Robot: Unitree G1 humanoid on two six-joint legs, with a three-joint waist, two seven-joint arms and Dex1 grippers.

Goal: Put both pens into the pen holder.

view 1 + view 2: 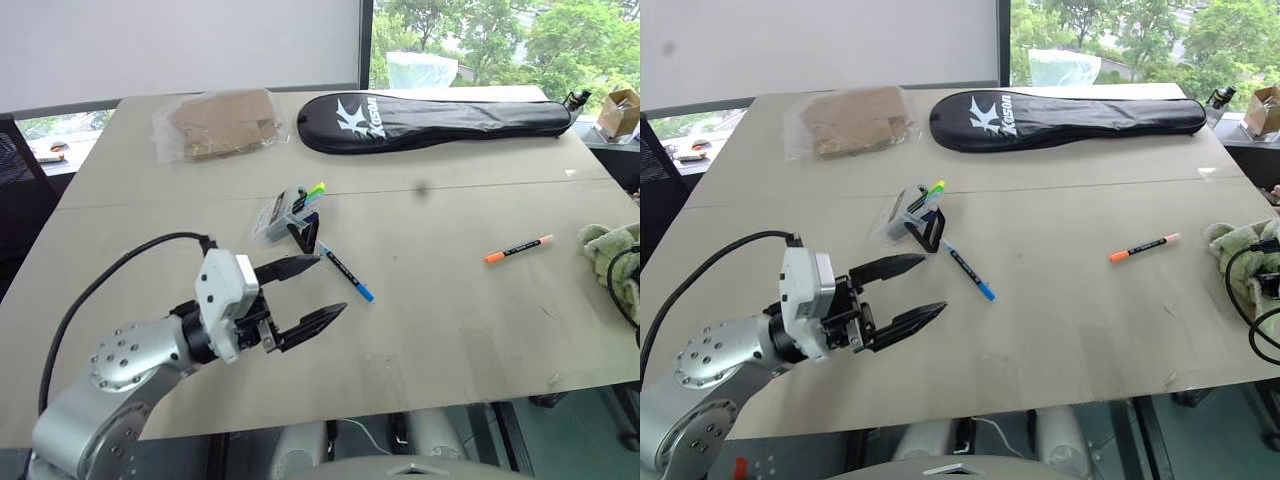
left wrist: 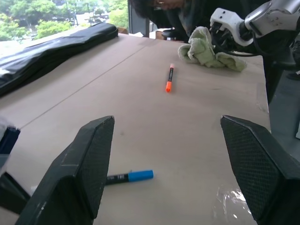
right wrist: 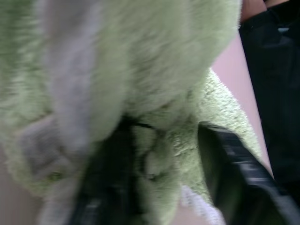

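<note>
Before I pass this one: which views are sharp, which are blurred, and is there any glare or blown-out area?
Left eye view: sharp, even daylight; blue-capped pen, orange marker and pen holder read clearly, the window greenery is bright. Left wrist view: table in focus, left gripper near and soft, faint sheen on the tabletop at the bottom. Right wrist view: heavily blurred, green cloth pressed close around the right gripper.

Lighting: bright, even daylight reaches you from the windows [image 1: 480,40] behind the table [image 1: 450,330]; shadows are soft and faint. Focus: head views sharp. Right wrist view: the green towel [image 3: 140,70] is heavily blurred, too near.
</note>
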